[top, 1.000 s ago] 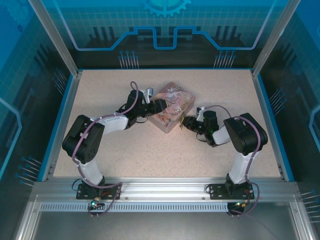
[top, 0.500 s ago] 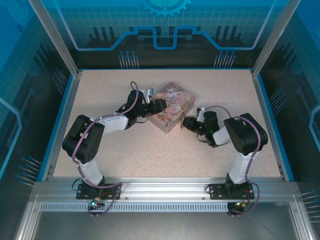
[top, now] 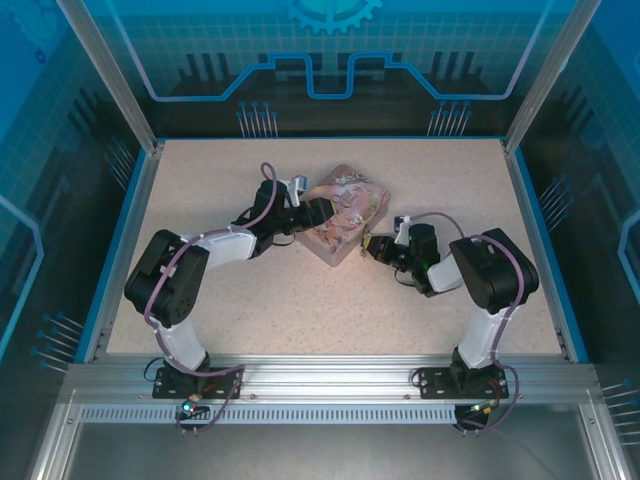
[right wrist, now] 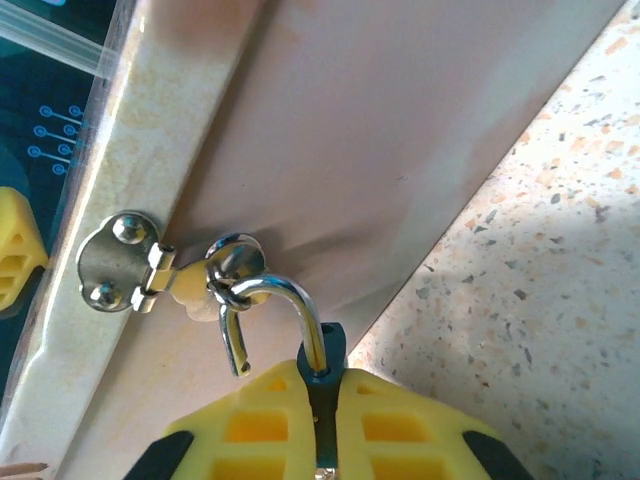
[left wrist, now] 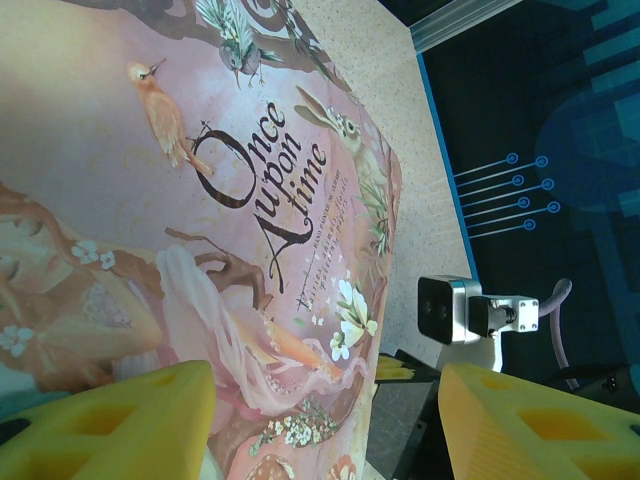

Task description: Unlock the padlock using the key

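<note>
A pink picture tin (top: pixel 345 215) lies mid-table. The padlock (right wrist: pixel 327 352) has a small blue body and a silver shackle (right wrist: pixel 290 292). The shackle is swung open: its free end hangs loose, and its curve is hooked through the ring of the tin's hasp (right wrist: pixel 125 260). My right gripper (right wrist: pixel 325 400) is shut on the padlock body, at the tin's near right corner (top: pixel 370 246). My left gripper (left wrist: pixel 325 400) stands open at the tin's left end (top: pixel 318 212), one yellow finger (left wrist: pixel 120 425) over the lid and the other (left wrist: pixel 530 430) clear of the tin's edge. The key is hidden.
The tin's lid (left wrist: pixel 220 200) carries the words "Once upon a time". The right arm's wrist camera (left wrist: pixel 450 310) sits just past the tin's edge. Blue rails (top: pixel 125 240) border the speckled table (top: pixel 300 300), with bare surface in front of the tin and to both sides.
The right arm has shifted very slightly at the tin's corner. The tin and the left arm have not moved.
</note>
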